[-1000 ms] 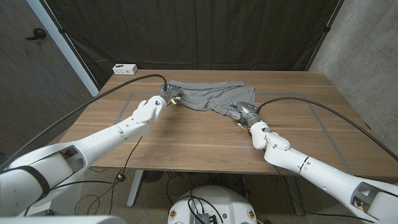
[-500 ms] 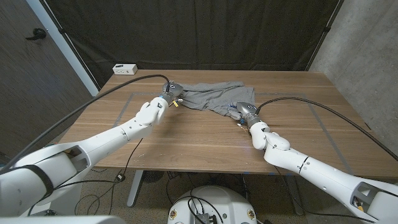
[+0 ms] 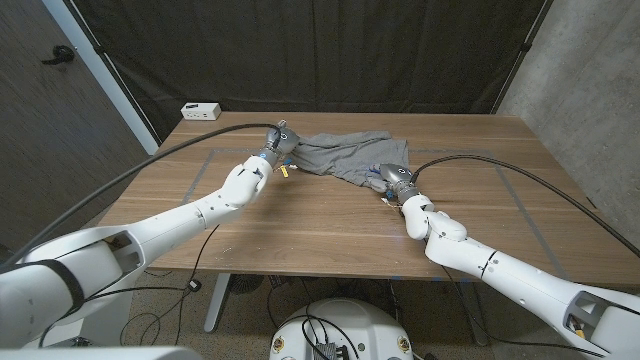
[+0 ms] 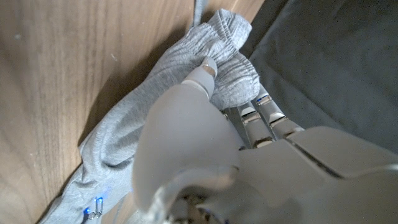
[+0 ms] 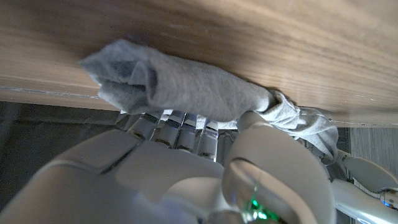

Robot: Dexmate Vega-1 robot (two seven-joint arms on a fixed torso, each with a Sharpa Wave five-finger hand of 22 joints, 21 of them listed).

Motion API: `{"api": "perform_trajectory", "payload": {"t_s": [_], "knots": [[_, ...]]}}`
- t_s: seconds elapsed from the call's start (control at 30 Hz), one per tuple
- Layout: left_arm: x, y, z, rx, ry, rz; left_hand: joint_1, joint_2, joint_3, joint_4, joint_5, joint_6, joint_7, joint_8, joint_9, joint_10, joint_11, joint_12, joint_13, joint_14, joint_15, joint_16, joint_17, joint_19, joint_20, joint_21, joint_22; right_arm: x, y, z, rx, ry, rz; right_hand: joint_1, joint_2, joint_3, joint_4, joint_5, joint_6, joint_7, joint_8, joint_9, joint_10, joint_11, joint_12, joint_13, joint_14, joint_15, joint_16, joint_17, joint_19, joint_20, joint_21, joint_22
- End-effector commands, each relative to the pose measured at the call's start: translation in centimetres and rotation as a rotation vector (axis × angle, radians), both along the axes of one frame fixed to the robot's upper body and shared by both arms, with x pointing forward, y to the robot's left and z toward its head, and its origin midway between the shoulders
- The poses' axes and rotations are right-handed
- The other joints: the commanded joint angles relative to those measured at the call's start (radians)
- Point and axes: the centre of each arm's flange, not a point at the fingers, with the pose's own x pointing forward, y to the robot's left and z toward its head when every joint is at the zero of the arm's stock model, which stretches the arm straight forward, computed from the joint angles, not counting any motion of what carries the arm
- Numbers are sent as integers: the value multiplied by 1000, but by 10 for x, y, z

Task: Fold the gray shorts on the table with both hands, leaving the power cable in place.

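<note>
The gray shorts [image 3: 345,154] lie bunched across the far middle of the wooden table. My left hand [image 3: 274,152] grips their left end, thumb pressed on the gathered waistband [image 4: 227,59]. My right hand [image 3: 393,182] holds the near right corner of the cloth, and a rolled wad of gray fabric [image 5: 186,87] lies across its fingers. The left hand [image 4: 186,143] and right hand [image 5: 211,168] fill the lower part of their own wrist views. How much cloth is inside each palm is hidden.
A white box [image 3: 201,109] with outlets sits at the table's [image 3: 300,225] far left corner. Faint tape lines mark the wood around the shorts. Black curtains hang behind the table, and a concrete wall stands on the right.
My left hand has risen slightly and turned, carrying the shorts' left end with it. The cloth is now more bunched. The right hand has barely moved.
</note>
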Motion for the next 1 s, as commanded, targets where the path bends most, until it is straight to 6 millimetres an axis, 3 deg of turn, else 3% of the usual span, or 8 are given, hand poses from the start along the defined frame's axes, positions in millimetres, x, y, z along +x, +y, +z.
{"api": "perform_trajectory", "payload": {"t_s": [0.03,0.5,1.0], "knots": [[-10,-12,11,259,-115,21,4,-9,9,-1,-8,3,-9,11,6,12,-4,-4,5,12,-184,1,5,7,-8,6,-1,3,2,-2,-3,10,12,-1,5,7,0,-4,11,1,8,3,11,0,1,-1,10,-27,4,1,13,4,1,3],[-18,-22,30,519,-224,5,3,-9,3,1,-13,5,-28,20,10,18,-9,-13,4,14,-188,0,11,5,-23,10,-2,6,4,-2,-16,13,33,-4,5,15,-1,-5,16,1,3,3,12,-1,-3,-1,9,-27,1,2,11,5,-3,3],[-26,-28,63,746,-342,-37,5,-9,-2,3,-13,4,-30,25,5,7,-12,-29,1,13,-189,-3,14,8,-43,18,-4,12,7,-1,-29,19,48,-6,6,18,-3,-6,20,2,0,3,11,-5,-7,0,6,-29,0,4,7,4,-6,3]]}}
